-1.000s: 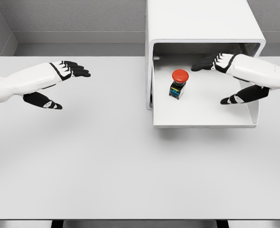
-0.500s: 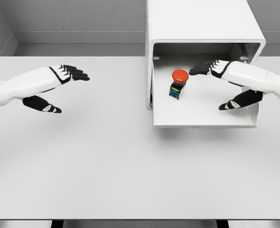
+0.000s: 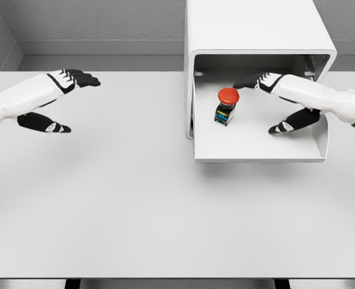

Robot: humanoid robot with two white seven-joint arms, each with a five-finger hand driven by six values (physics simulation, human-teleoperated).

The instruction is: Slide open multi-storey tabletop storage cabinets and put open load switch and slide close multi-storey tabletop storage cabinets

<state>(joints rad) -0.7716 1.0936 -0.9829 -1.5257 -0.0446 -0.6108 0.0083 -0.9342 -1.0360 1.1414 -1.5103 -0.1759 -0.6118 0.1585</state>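
The white storage cabinet (image 3: 250, 27) stands at the back of the table, its lower drawer (image 3: 259, 150) slid out toward me. Inside the drawer stands the load switch (image 3: 226, 105), a black body with a red mushroom cap, upright at the left-centre. My right hand (image 3: 265, 102) is open over the drawer just right of the switch, fingers stretched toward it, thumb lower, not touching it. My left hand (image 3: 60, 99) is open above the table at the far left, fingers extended, holding nothing.
The white table (image 3: 135, 205) spreads in front of the cabinet. A grey wall (image 3: 93, 21) runs behind the table. The drawer's front lip sits about a third of the way down the table.
My right hand has moved left inside the drawer, closer to the switch. My left hand has drawn back to the left and slightly up. The switch and drawer have not moved.
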